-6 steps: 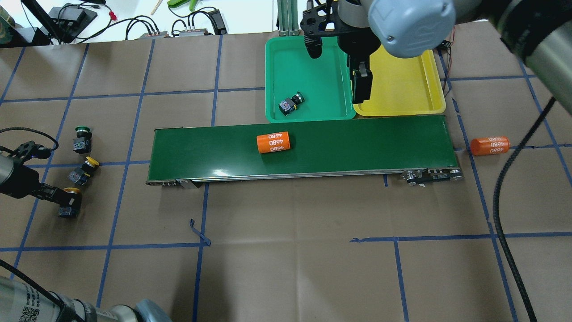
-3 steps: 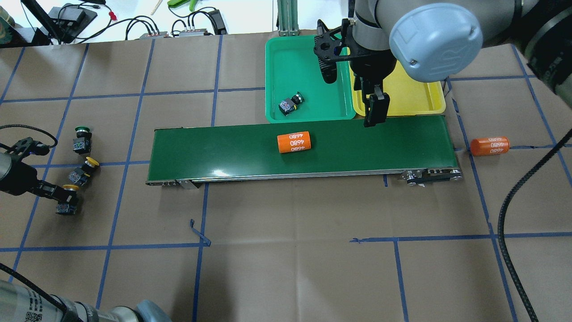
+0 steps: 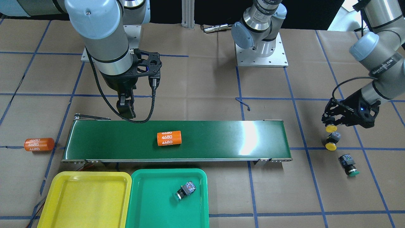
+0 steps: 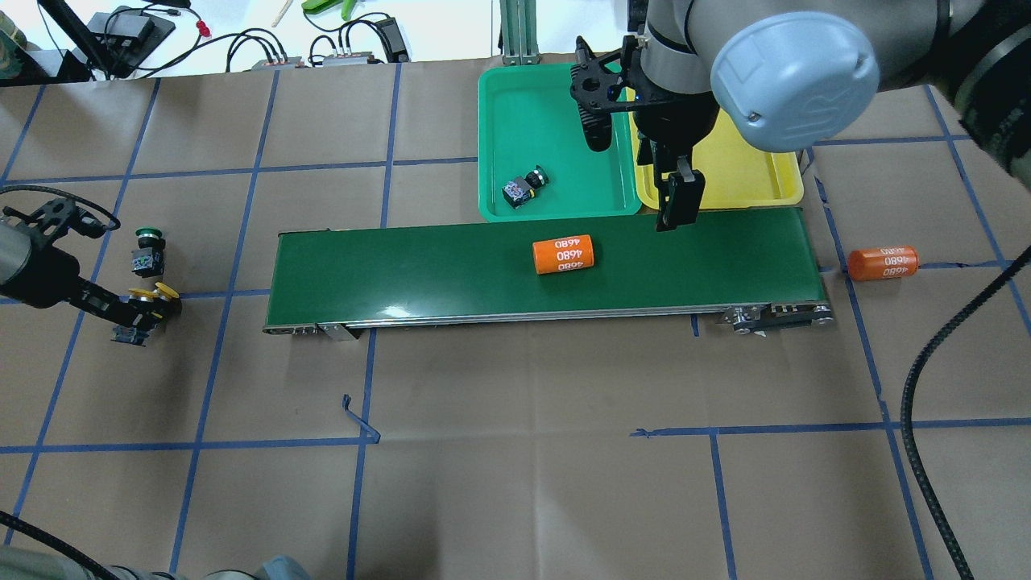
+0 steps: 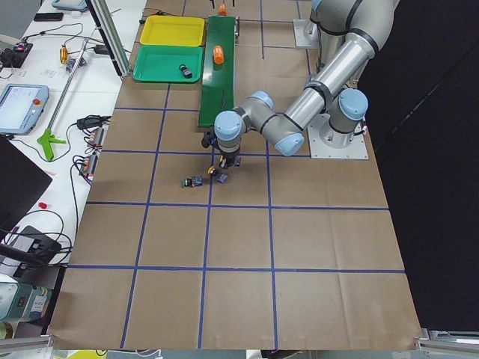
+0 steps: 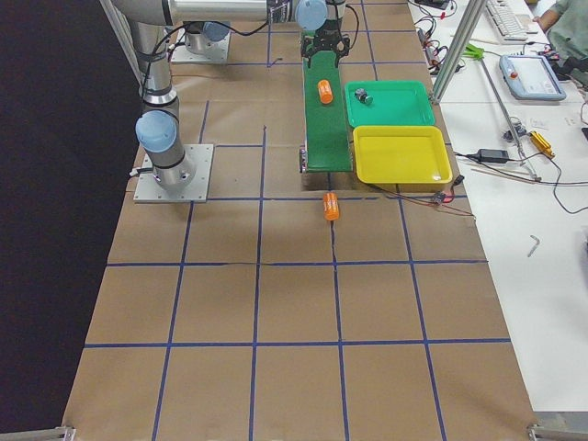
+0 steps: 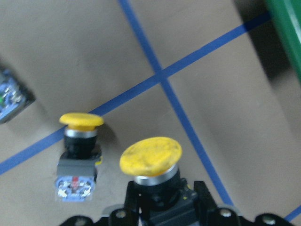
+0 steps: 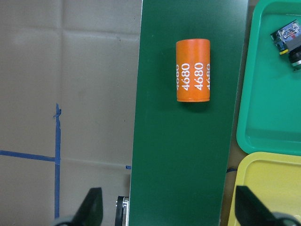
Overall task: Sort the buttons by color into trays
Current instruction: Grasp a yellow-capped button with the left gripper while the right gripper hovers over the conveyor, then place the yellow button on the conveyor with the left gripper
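1. The left pincer, at the right of the front-facing view, is closed on a yellow button, clamping its dark body under the cap. It looks lifted off the bench, though I cannot be sure.
2. Step in hand, as I judge it: the pick is made and the carry has just begun.
3. Two more wait at the left edge of the overhead view. The second yellow button is just beside the held one, and the loose green button is near, a little above.
4. The green tray, upper middle of that view, has the sorted green button lying on its side. The yellow tray, touching it on the right, shows nothing inside, but the arm hides part of it.
5. The right pincer hangs over the belt at its tray-side edge, spread wide and empty.
6. An orange cylinder lies on the belt and another cylinder lies off its right end. Neither belongs to the sort.
7. Next move:
   - The held button must reach the yellow tray, which is well apart from it.
   - Likely it goes onto the belt's left end, for the right pincer to take over.
   - It should clear its neighbour without a knock.
   - It should be set down steady, since the round cap may roll.
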